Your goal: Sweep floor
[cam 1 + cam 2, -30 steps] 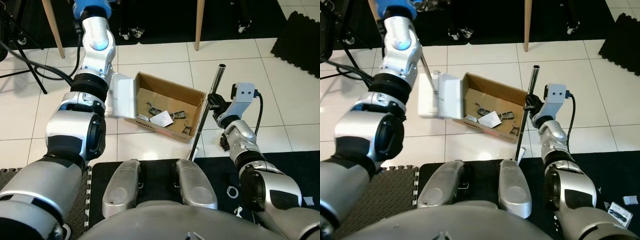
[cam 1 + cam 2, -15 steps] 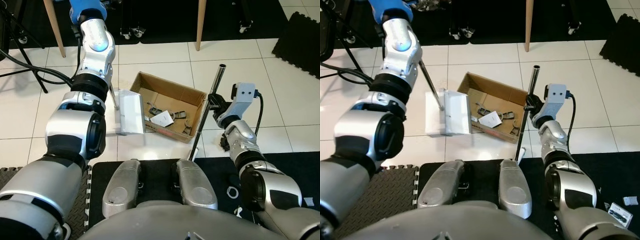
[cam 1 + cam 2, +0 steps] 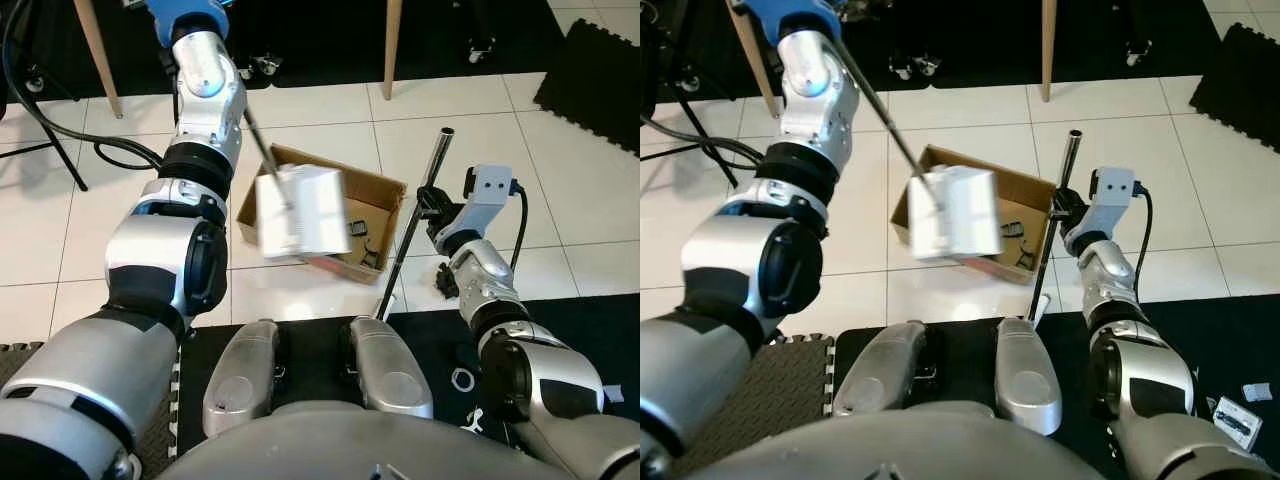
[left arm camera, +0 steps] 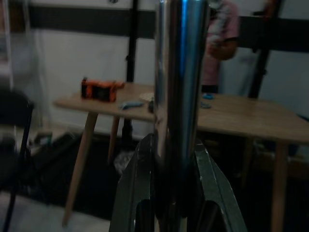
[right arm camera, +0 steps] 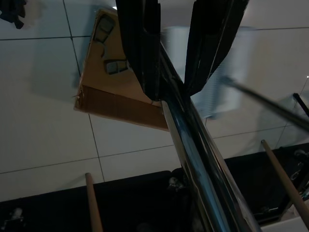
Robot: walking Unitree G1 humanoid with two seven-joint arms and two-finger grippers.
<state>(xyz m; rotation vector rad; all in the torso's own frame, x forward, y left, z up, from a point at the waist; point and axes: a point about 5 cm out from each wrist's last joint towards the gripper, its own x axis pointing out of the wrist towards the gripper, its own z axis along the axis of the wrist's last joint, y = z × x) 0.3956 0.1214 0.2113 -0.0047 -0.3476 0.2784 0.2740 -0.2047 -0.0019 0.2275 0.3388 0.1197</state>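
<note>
A white dustpan (image 3: 300, 210), blurred, hangs tilted over the open cardboard box (image 3: 378, 188) on the white tiles. Its thin metal handle (image 3: 875, 105) runs up to my raised left arm. In the left wrist view my left gripper (image 4: 176, 193) is shut on that shiny handle. Dark scraps (image 3: 357, 232) lie in the box's right corner. My right gripper (image 3: 432, 205) is shut on a steel broom pole (image 3: 412, 235) that leans just right of the box. The right wrist view shows its fingers (image 5: 142, 48) clamped on the pole (image 5: 193, 159) above the box.
A black mat (image 3: 560, 330) lies at my feet with small litter (image 3: 463, 380) on it. Dark debris (image 3: 440, 285) sits on the tile beside the pole. Wooden table legs (image 3: 393, 45) and cables (image 3: 40, 100) stand behind. A person (image 4: 222, 34) stands past a wooden table (image 4: 231, 113).
The dustpan has moved from the floor left of the box up and rightwards over the box. The right gripper and its pole have stayed in place.
</note>
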